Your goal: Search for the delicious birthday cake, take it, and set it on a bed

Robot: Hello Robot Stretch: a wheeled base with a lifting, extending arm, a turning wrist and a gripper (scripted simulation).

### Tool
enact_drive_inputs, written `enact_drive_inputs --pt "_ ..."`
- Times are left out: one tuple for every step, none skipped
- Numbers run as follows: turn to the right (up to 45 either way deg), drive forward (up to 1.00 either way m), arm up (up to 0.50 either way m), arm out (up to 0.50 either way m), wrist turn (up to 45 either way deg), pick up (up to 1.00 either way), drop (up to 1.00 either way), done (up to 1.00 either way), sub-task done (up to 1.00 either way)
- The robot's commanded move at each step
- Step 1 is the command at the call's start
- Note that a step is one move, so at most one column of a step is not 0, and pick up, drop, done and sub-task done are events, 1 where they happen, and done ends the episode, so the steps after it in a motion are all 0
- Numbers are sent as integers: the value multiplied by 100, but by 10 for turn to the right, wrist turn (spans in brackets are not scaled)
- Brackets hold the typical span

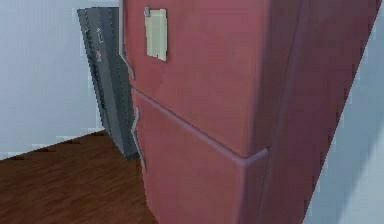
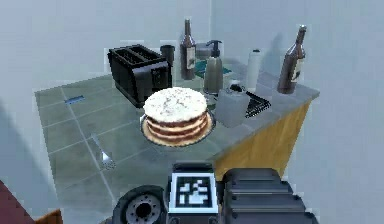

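A round layered cake [image 2: 177, 115] with white frosting and brown sides sits on a brown plate in the arm side view, on the grey tiled counter [image 2: 75, 135]. Below it, at the bottom edge, the arm's end shows with a white marked square [image 2: 195, 192] between dark housings. The gripper's dark body [image 2: 140, 208] is left of the square. Its fingers cannot be made out, so I cannot tell whether it holds anything.
On the counter behind the cake stand a black toaster [image 2: 140, 72], two dark bottles [image 2: 186, 50] [image 2: 292, 60], a pump dispenser [image 2: 213, 68] and a pale cup [image 2: 232, 105]. In the forward view a red fridge [image 1: 220, 100] looms close, with a grey cabinet [image 1: 105, 70] and wooden floor [image 1: 60, 180] left of it.
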Motion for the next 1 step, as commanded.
enact_drive_inputs --pt "0 0 0 24 0 0 0 0 0"
